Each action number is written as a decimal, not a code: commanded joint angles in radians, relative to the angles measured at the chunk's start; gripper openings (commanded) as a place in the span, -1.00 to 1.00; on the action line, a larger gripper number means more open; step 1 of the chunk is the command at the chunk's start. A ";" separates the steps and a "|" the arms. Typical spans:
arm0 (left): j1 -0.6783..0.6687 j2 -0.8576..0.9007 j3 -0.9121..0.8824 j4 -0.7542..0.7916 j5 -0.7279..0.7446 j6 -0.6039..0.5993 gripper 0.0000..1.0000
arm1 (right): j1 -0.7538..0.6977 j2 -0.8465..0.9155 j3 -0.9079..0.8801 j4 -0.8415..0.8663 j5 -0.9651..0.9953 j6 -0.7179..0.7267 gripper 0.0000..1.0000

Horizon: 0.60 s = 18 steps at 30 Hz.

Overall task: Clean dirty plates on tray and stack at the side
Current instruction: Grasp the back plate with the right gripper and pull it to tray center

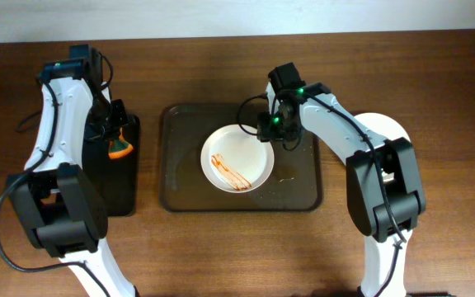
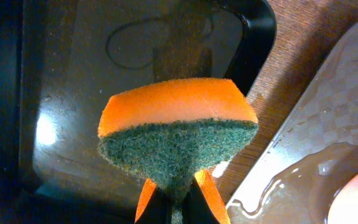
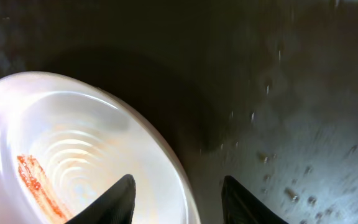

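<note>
Wood worktop (image 1: 221, 256): right gripper (image 3: 179, 202) jaws apart astride rim of streaked plate (image 1: 237, 157) on tray (image 1: 171, 165), left gripper (image 2: 179, 202) jaws clamped on sponge (image 2: 179, 130); next I'd pinch rim, then wipe.

The white left arm (image 1: 60, 115) reaches forward along its side, its left gripper (image 1: 114, 132) turned inward, jaws clamped on an orange sponge with a green scouring face (image 2: 178, 140). The white right arm (image 1: 349, 136) bends inward, its right gripper (image 1: 277, 130) pointing down, jaws spread apart.
</note>
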 commanded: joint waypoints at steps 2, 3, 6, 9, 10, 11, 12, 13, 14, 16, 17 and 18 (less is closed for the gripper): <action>0.000 -0.004 -0.005 0.003 0.011 -0.013 -1.00 | 0.036 0.050 0.012 -0.006 0.001 -0.100 -0.30; 0.000 -0.004 -0.005 0.004 0.011 -0.013 -1.00 | 0.042 0.051 0.012 -0.008 -0.002 -0.086 -0.41; 0.000 -0.004 -0.005 0.004 0.011 -0.013 -1.00 | 0.047 0.068 0.011 -0.034 -0.002 0.003 -0.70; 0.000 -0.004 -0.005 0.004 0.012 -0.013 -1.00 | 0.049 0.082 0.011 -0.090 -0.002 0.137 -0.92; 0.000 -0.004 -0.005 0.004 0.012 -0.013 -1.00 | 0.050 0.083 0.011 -0.111 -0.002 0.188 -0.91; -0.006 -0.004 -0.005 0.005 0.016 -0.013 -1.00 | 0.054 0.083 0.011 -0.133 -0.002 0.269 -0.92; -0.016 -0.004 -0.005 0.006 0.016 -0.013 -1.00 | 0.062 0.083 0.010 -0.144 -0.003 0.381 -0.92; -0.032 -0.004 -0.005 0.010 0.016 -0.012 -1.00 | 0.073 0.083 0.010 -0.132 -0.008 0.402 -0.92; -0.048 -0.004 -0.005 0.013 0.019 -0.005 -1.00 | 0.083 0.083 0.010 -0.125 -0.010 0.414 -0.92; -0.095 -0.004 -0.005 0.025 0.042 0.032 -1.00 | 0.109 0.083 0.010 -0.124 -0.010 0.418 -0.92; -0.132 -0.004 -0.005 0.040 0.076 0.070 -1.00 | 0.126 0.084 0.010 -0.120 -0.010 0.421 -0.91; -0.153 -0.004 -0.005 0.049 0.092 0.081 -1.00 | 0.135 0.084 0.010 -0.111 -0.009 0.421 -0.92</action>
